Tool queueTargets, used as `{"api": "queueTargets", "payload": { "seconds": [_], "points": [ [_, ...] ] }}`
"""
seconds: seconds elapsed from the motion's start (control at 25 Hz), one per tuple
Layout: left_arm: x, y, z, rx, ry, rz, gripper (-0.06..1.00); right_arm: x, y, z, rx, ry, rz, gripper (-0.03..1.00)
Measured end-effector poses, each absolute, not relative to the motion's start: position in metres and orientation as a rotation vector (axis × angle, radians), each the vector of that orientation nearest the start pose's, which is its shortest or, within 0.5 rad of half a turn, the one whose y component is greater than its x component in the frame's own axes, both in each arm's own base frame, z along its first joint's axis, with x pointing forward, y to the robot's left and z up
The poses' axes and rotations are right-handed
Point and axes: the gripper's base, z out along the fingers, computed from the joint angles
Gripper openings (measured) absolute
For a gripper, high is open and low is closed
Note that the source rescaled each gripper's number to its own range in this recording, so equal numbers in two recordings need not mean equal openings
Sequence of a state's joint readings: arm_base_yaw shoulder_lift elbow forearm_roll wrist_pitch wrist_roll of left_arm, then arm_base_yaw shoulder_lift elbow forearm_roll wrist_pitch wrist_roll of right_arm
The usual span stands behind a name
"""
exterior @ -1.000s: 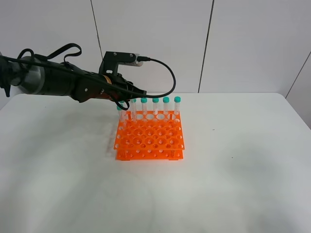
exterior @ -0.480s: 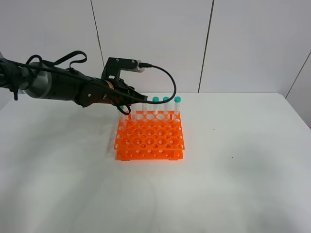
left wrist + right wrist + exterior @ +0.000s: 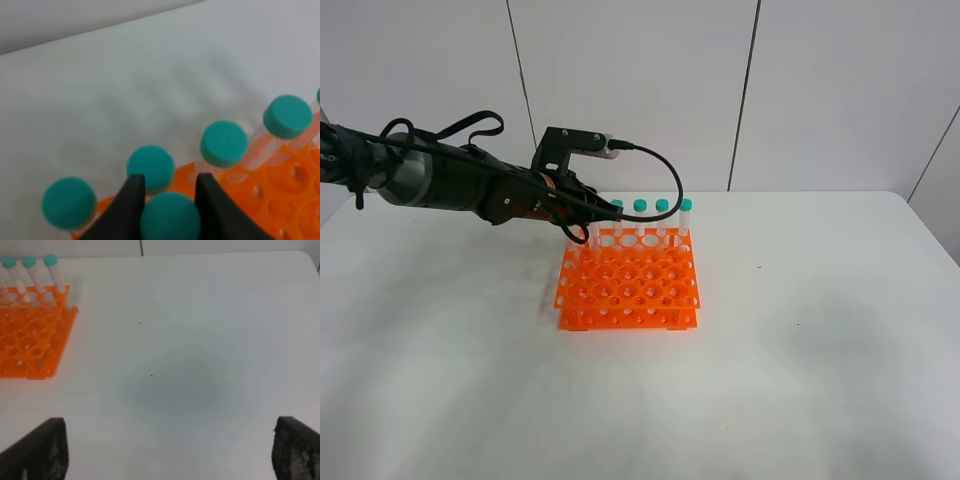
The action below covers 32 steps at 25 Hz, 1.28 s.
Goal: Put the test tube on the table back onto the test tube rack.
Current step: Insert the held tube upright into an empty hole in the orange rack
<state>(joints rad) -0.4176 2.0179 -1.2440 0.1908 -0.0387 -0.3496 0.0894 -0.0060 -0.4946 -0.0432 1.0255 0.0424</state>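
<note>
1. Black fingers point(image 3: 131, 205) of the left gripper point(image 3: 167, 200) pinch the teal cap of the test tube point(image 3: 170, 217), one on each side.
2. The held tube hangs over the back row of the test tube rack point(image 3: 628, 280), at its 11 o'clock corner, among other capped tubes point(image 3: 224, 144).
3. The orange rack stands on the white table point(image 3: 800, 340).
4. The right gripper point(image 3: 165, 450) hovers well away from the rack, fingers spread wide, holding nothing.
</note>
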Motion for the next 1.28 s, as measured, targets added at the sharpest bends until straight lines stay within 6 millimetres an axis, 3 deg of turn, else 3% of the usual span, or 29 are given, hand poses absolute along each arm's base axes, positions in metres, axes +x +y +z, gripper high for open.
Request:
{"api": "queueTargets", "payload": {
  "seconds": [1.28],
  "points": [
    [0.3908, -0.1841, 0.1540, 0.290, 2.239, -0.351, 0.00, -0.0035, -0.0037, 0.2787, -0.046, 2.007, 0.033, 0.99]
  ]
}}
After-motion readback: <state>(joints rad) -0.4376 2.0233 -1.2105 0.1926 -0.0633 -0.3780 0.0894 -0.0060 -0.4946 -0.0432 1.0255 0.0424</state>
